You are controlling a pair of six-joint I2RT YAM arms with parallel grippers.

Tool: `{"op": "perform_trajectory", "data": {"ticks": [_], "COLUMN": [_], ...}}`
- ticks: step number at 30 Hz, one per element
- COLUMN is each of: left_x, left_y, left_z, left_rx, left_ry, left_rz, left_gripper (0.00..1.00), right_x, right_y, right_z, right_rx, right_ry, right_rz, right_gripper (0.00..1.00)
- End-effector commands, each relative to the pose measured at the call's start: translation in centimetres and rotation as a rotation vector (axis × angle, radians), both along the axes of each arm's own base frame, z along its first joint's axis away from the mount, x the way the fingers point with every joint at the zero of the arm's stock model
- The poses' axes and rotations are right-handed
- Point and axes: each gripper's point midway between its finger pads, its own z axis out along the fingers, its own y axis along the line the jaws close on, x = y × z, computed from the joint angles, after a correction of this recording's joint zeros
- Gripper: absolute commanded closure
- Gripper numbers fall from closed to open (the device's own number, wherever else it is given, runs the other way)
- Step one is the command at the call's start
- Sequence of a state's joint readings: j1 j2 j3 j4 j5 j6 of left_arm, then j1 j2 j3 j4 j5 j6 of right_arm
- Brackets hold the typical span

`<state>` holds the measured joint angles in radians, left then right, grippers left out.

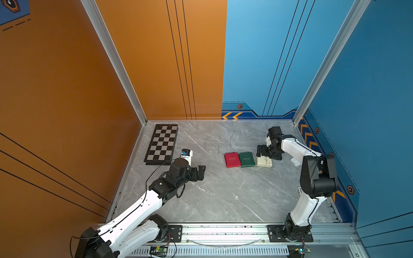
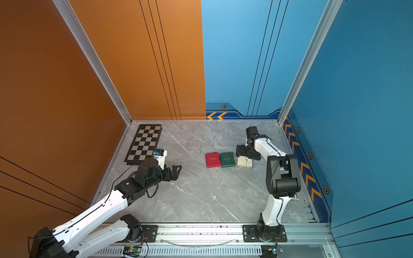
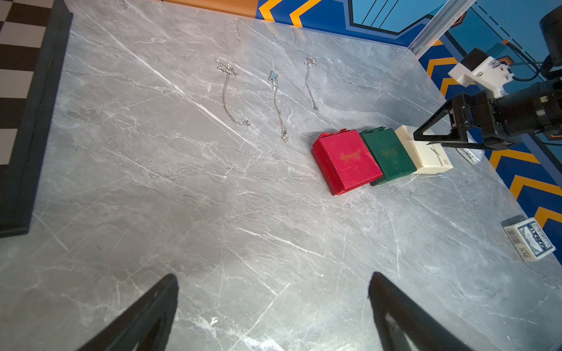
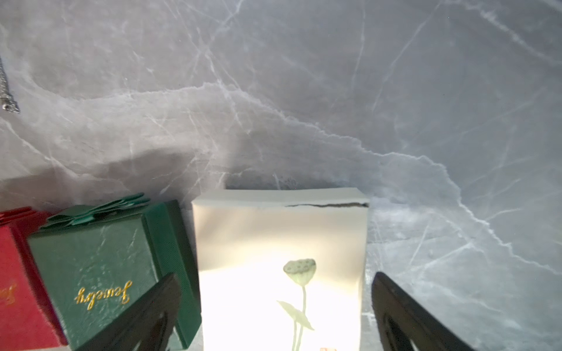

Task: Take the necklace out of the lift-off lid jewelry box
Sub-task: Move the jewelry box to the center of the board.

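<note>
"Starting from the largest feature, what lay in view?" (Student)

"A grey marble worktop [image 1: 223,196], a chessboard [image 1: 162,143] at its far left corner. Left tool [image 3: 272,275]: jaws wide, empty, over bare worktop. Right tool [image 4: 275,276]: jaws wide, empty, straddling the cream box [image 1: 264,163] without visibly touching it." (Tutor)

"Where was the necklace?" (Student)

"Hidden. Red box [image 1: 232,160], green box [image 1: 246,159] and cream box stood in a row, all lidded. The cream one, at the right end, was judged the lift-off type, so the necklace presumably lay inside. Three loose chains [image 3: 278,106] rested on the worktop beyond the row." (Tutor)

"How would it handle?" (Student)

"Lid [image 4: 279,237]: light, stiff card, probably smooth; best pinched across opposite side walls and raised straight. A dark gap [image 4: 328,205] at one corner suggested a loose fit. Necklace: limp, thin, apt to slip or snag; best taken at a bunched part, or at a pendant if it carried one." (Tutor)
</note>
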<state>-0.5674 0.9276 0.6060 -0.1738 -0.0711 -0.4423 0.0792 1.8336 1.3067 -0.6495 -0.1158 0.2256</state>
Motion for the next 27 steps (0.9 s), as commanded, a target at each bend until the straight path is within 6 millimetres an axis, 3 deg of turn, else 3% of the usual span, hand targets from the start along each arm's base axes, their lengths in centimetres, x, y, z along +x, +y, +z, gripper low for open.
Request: {"op": "perform_trajectory", "data": {"ticks": [1,9,27], "left_x": [-0.1,-0.2,-0.3], "left_y": [0.4,0.5,0.7], "left_z": [-0.5,-0.4,0.0], "left_rx": [-0.004,-0.004,-0.013], "left_ry": [0.017,0.011,-0.003], "left_rz": [0.009,0.012,0.019], "left_gripper": [0.02,0.02,0.02], "right_x": [-0.4,-1.1,-1.2], "right_y": [0.6,1.0,8.2], "right_z": [-0.1,-1.4,-2.2], "right_rx": [0.038,0.071,0.168], "right_ry": [0.006,0.039,0.038], "right_rz": [-0.002,-0.003,0.121], "right_gripper": [0.04,0.10,0.13]}}
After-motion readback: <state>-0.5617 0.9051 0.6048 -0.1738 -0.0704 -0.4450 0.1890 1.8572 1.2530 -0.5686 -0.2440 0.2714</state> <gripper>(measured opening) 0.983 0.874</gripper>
